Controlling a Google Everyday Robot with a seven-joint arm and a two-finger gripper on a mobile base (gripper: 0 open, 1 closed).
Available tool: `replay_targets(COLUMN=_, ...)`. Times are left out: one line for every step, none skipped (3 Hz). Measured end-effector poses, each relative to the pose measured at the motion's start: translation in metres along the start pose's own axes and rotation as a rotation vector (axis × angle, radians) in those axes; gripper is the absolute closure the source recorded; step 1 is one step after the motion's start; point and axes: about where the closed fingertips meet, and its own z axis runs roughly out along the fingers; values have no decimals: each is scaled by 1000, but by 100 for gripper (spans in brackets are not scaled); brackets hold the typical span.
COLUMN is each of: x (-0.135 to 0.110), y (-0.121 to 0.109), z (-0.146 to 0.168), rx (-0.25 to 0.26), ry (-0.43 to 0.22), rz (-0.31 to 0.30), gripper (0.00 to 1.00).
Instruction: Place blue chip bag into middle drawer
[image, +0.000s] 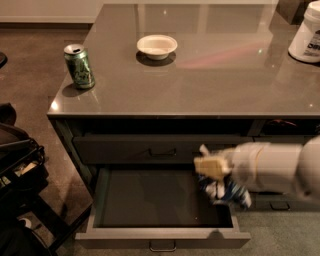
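Observation:
The middle drawer (125, 238) is pulled open below the counter, with greenish inner walls and a dark bare floor. My gripper (214, 171) reaches in from the right on a white arm. It is shut on the blue chip bag (229, 193), a crumpled blue and white foil bag that hangs under it. The bag is over the drawer's right end, still well above the floor, over the right wall. The fingertips are partly hidden behind the bag.
A green drink can (79, 66) and a white bowl (157, 46) stand on the grey countertop (210, 85). A white tub (306, 35) is at the far right. The upper drawer (150, 149) is closed. Dark gear (17, 170) stands on the floor at left.

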Motion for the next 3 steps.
replay_targets(x=79, y=-13, z=77, rx=-53, ry=32, rz=119, gripper=100)
replay_targets(x=124, y=-28, z=143, rx=-62, ry=43, rz=201, gripper=100)
replay_targets(x=131, y=-36, z=195, rx=-76, ry=28, rz=202, gripper=100)
